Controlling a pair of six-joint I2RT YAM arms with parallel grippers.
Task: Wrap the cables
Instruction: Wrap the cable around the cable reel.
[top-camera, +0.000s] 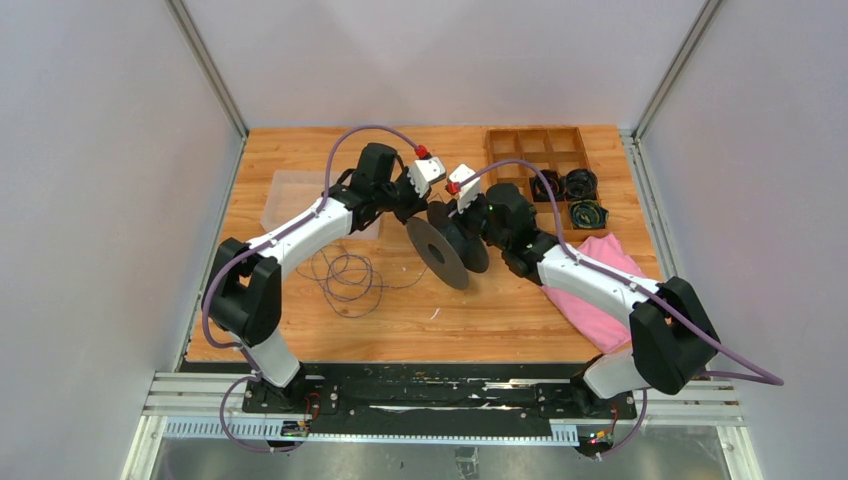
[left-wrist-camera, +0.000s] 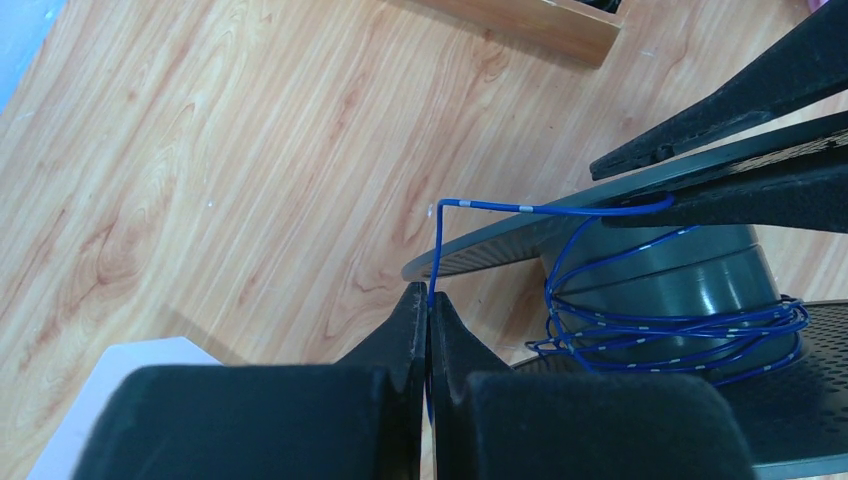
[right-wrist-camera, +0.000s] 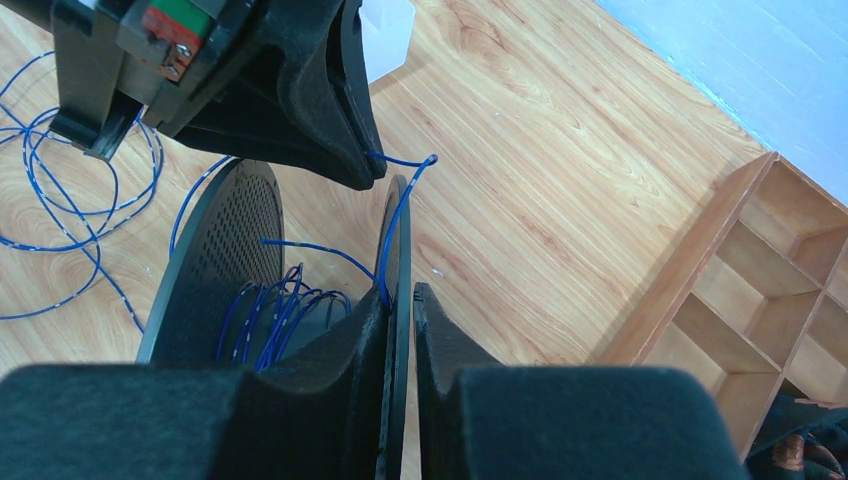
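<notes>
One spool (right-wrist-camera: 215, 250), partly wound.
Left tool (left-wrist-camera: 428, 300) pinches the cable (left-wrist-camera: 490, 206); right tool (right-wrist-camera: 402, 300) pinches the spool's rim.

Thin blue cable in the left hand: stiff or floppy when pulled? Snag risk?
Probably limp with slight spring: the thin blue cable holds a sharp bend just past the left hand, yet its slack sprawls in loose loops on the wooden table. Likely light and snag-prone, since turns sit loosely on the dark perforated plastic spool.
</notes>
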